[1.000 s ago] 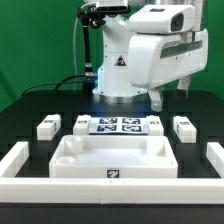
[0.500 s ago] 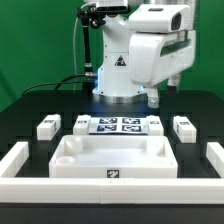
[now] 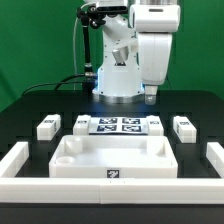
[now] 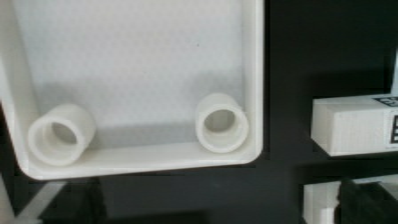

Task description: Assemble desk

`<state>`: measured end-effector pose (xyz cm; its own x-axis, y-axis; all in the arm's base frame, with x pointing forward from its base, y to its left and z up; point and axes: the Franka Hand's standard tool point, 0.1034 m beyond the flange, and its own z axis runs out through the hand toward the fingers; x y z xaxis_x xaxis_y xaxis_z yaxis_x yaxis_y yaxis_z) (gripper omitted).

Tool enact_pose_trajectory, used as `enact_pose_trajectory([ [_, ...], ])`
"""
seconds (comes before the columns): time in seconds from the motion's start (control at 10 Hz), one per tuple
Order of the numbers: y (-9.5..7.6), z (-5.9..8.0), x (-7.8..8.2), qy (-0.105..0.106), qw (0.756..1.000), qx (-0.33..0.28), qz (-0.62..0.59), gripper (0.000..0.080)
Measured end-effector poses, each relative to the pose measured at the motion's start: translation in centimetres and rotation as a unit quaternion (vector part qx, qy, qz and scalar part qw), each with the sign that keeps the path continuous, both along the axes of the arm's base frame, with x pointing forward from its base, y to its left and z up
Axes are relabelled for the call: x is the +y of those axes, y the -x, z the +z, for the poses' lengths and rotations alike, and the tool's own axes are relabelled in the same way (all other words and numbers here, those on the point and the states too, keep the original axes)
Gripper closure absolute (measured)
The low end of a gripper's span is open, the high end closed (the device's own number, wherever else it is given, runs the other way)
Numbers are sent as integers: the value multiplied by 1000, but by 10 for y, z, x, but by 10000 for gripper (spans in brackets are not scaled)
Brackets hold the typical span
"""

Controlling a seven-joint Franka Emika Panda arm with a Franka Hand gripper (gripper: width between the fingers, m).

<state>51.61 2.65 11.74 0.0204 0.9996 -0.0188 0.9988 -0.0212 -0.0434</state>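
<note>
The white desk top, a wide tray with a raised rim, lies at the table's front middle. Four small white legs lie behind it: two on the exterior view's left, two on its right. My gripper hangs high above the table, over the right-hand legs, open and empty. In the wrist view the desk top shows two round sockets, with a tagged leg beside it. The gripper shows only fingertips far apart.
The marker board lies between the inner legs. Long white border rails stand at the exterior view's left and right. The robot base and its cables sit at the back. A second white leg shows partly in the wrist view.
The arm's upper body has swung toward the exterior view's left and turned upright. The gripper has shifted slightly left. No part has moved.
</note>
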Motion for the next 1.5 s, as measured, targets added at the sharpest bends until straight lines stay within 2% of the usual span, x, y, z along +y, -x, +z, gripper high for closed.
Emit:
enact_pose_trajectory([
  [0.2,1,-2,-3,-2,1000,0,22,150],
  [0.4,24,-24,-34,-6,999,4,49,150],
  [0.7,27,-49,-70,-12,999,-20,43,150],
  [0.8,26,-56,-73,-13,999,-25,36,150],
  [1.2,32,-89,-59,-20,1000,-11,1,150],
  [1.5,36,-102,-59,-22,1000,-7,-6,150],
])
